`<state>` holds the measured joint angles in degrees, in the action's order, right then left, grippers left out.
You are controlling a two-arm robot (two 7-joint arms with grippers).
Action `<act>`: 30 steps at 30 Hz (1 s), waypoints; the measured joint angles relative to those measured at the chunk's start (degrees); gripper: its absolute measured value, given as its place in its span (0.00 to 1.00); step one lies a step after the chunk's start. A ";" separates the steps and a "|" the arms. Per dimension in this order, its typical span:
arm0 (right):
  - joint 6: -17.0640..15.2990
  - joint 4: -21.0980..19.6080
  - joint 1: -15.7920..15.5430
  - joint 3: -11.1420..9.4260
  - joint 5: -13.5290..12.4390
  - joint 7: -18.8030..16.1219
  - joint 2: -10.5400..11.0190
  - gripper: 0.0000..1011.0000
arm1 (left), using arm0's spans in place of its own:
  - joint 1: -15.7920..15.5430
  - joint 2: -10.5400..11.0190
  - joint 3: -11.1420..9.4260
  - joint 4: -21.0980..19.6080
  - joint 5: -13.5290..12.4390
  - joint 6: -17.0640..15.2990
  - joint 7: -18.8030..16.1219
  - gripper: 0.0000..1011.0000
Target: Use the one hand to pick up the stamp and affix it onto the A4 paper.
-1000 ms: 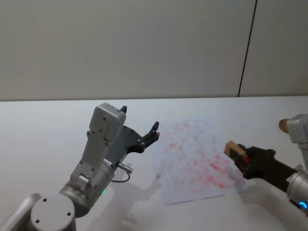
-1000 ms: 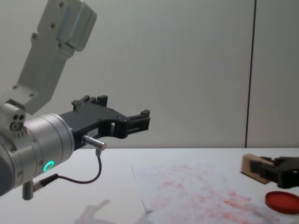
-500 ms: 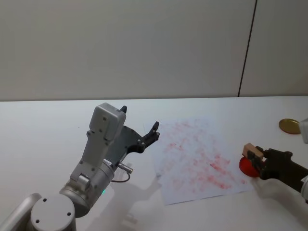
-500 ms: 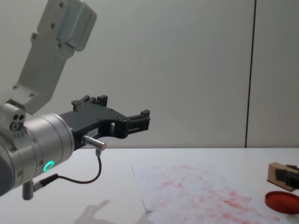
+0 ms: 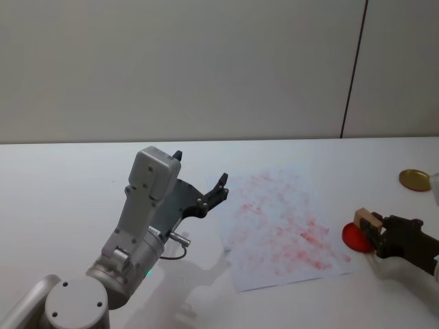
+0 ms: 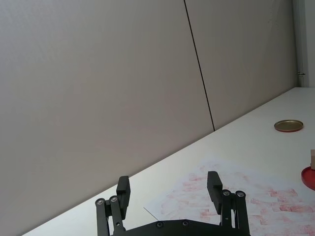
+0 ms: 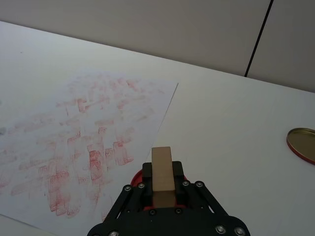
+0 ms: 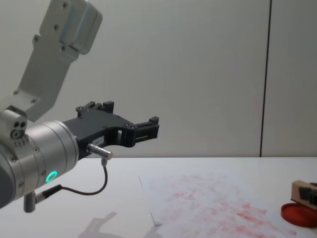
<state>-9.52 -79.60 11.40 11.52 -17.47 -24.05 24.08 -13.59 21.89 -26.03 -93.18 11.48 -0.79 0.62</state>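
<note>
A white table before a plain grey wall. The A4 paper is spread at centre; the left gripper, raised at nine o'clock of it, is held open and idle. The right gripper is clamped on the stamp over the red ink pad at three o'clock — a tilted press could be smeared. The stamp's face is hidden.

I've got the little tan wooden stamp pinched in my right gripper. A4 paper lies flat, blotched pink-red.
</note>
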 joint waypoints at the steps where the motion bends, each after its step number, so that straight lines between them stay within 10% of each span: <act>1: -0.12 0.18 0.11 0.02 0.07 -0.11 0.00 0.22 | 0.00 0.00 0.00 0.00 0.00 0.00 0.00 0.98; 30: 2.12 -2.74 0.60 -0.09 -0.42 1.78 -0.13 0.99 | 0.00 0.00 0.00 0.00 0.00 0.00 0.00 0.98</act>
<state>-7.40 -82.34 11.99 11.43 -17.89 -22.27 23.95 -13.59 21.90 -26.03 -93.17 11.48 -0.79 0.63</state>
